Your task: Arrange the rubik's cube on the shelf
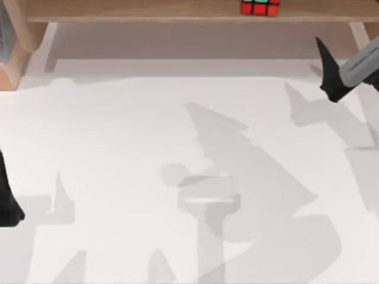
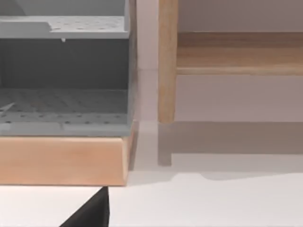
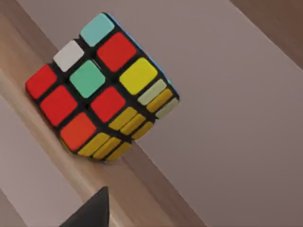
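- Rubik's cube (image 1: 259, 7) rests on the shelf (image 1: 148, 10) at 1 o'clock: rigid, light, slick; best gripped across opposite flat faces.
- Right end effector (image 1: 329, 71), at 2 o'clock, holds nothing; left end effector (image 1: 8, 204) at 9 o'clock, grip state unreadable.

The rubik's cube (image 3: 97, 87) shows me red, green, white, pale blue and yellow stickers in a black grid. The shelf (image 1: 148, 10) is light-brown wood. The table (image 1: 118, 148) is white, crossed by grey shadows. My right gripper (image 1: 328, 74) is black on a grey wrist.
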Controlling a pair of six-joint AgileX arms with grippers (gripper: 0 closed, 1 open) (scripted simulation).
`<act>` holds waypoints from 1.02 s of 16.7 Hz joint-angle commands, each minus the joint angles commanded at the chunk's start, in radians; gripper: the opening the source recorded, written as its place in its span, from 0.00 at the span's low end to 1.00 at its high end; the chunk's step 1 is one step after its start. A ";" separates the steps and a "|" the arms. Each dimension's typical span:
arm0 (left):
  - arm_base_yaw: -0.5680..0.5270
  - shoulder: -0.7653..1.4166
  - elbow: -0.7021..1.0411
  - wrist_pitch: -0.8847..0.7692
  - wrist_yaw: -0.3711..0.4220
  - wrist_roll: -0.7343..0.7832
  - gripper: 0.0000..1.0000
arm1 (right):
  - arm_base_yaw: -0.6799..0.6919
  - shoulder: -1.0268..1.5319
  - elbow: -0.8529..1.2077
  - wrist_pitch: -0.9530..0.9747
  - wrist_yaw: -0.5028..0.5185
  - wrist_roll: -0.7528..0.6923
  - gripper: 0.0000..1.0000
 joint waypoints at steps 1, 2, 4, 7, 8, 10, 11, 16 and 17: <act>0.000 0.000 0.000 0.000 0.000 0.000 1.00 | -0.066 -0.011 -0.073 0.019 -0.087 -0.074 1.00; 0.000 0.000 0.000 0.000 0.000 0.000 1.00 | -0.136 -0.018 -0.139 0.037 -0.164 -0.147 1.00; 0.000 0.000 0.000 0.000 0.000 0.000 1.00 | -0.284 -0.016 -0.242 0.066 -0.289 -0.286 1.00; 0.000 0.000 0.000 0.000 0.000 0.000 1.00 | -0.498 0.001 -0.332 0.100 -0.401 -0.477 1.00; 0.000 0.000 0.000 0.000 0.000 0.000 1.00 | -0.562 0.008 -0.347 0.109 -0.418 -0.537 1.00; 0.000 0.000 0.000 0.000 0.000 0.000 1.00 | -0.673 0.026 -0.353 0.126 -0.421 -0.646 1.00; 0.000 0.000 0.000 0.000 0.000 0.000 1.00 | -0.716 0.034 -0.346 0.131 -0.407 -0.692 1.00; 0.000 0.000 0.000 0.000 0.000 0.000 1.00 | -0.805 0.069 -0.292 0.131 -0.306 -0.803 1.00; 0.000 0.000 0.000 0.000 0.000 0.000 1.00 | -0.805 0.069 -0.292 0.131 -0.306 -0.803 1.00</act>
